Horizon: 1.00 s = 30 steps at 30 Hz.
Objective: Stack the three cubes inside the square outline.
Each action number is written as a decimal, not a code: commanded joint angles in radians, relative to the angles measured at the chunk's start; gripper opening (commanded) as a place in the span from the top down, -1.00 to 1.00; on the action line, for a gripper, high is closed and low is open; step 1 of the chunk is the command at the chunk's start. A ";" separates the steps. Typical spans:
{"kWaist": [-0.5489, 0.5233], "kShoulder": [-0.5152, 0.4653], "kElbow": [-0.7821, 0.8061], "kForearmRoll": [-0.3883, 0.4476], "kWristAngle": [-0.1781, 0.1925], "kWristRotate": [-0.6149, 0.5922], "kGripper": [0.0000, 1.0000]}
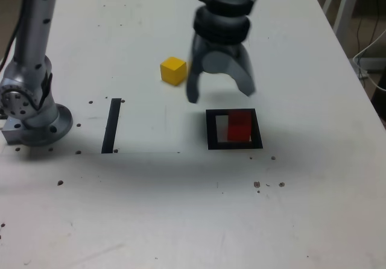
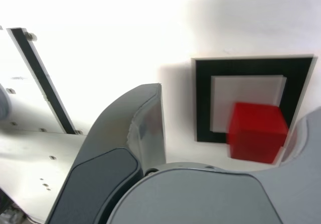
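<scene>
In the exterior view, the bare front of the white table [image 1: 181,221] comes nearest, marked only by a few small dark specks. Beyond that lies the square outline [image 1: 234,143], a thick black frame with a white centre. The red cube [image 1: 239,126] sits inside it, pushed toward the exterior view's right side of the white patch, so its edge reaches over the black border there. The wrist view shows the same: the red cube [image 2: 257,132] rests in one corner of the frame [image 2: 203,101], partly covering the black band.

To the exterior view's left, a straight black strip [image 1: 111,125] lies on the table, well apart from the frame, and next to it stands the arm's grey base [image 1: 31,109].

Just behind the frame, the gripper [image 1: 220,95] hangs above the table with its two fingers spread wide and nothing between them. It is apart from the red cube.

Farther back, the yellow cube [image 1: 173,70] rests alone on the table, near the gripper's finger on the exterior view's left but not touching it. No green cube shows in either view.
</scene>
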<state>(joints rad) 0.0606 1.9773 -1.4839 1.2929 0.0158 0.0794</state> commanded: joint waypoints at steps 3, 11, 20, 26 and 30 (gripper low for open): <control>0.055 -0.072 0.080 0.003 0.025 0.001 -0.99; 0.200 -0.143 0.207 -0.009 0.063 0.070 -0.99; 0.286 -0.181 0.243 -0.056 0.139 0.282 -0.99; 0.307 -0.187 0.306 -0.169 0.200 0.494 -0.99; 0.321 -0.187 0.348 -0.228 0.223 0.578 -0.99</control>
<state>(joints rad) 0.3753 1.7963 -1.1488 1.0798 0.2279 0.6362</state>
